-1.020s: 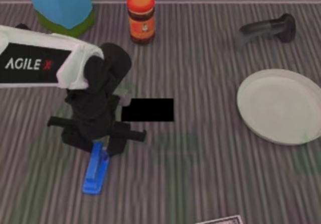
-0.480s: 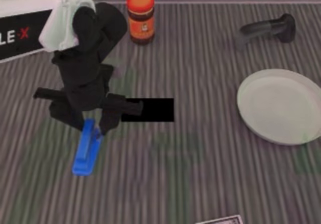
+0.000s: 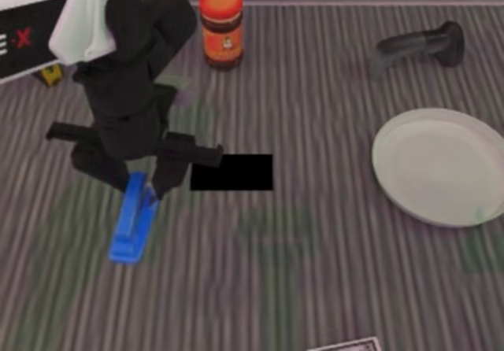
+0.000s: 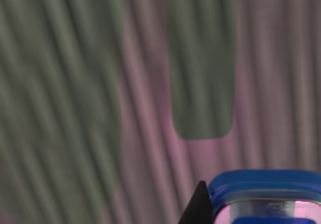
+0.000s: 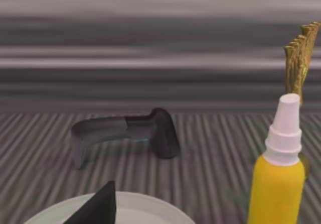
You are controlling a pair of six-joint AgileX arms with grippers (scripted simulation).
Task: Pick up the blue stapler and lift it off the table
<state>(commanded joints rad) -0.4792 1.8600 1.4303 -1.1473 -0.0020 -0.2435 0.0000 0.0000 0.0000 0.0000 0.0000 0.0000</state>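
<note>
The striped table fills the view. The left arm reaches in from the top view's left — its gripper pinches the blue stapler by one end, above the table's left half. The right arm's gripper cannot be told.

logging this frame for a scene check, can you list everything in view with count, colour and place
blue stapler: 1, bright blue, top view's left, held at one end
jar: 1, orange with red lid, far edge, left of centre
black rectangle: 1, black, middle of the table
scanner-shaped tool: 1, dark grey, far right
plate: 1, white, right side
squeeze bottle: 1, yellow with white cap, right wrist view only
card: 1, pale, near edge, cut off
left gripper: 1, black, shut on the stapler
right gripper: one dark fingertip showing, over the plate
</note>
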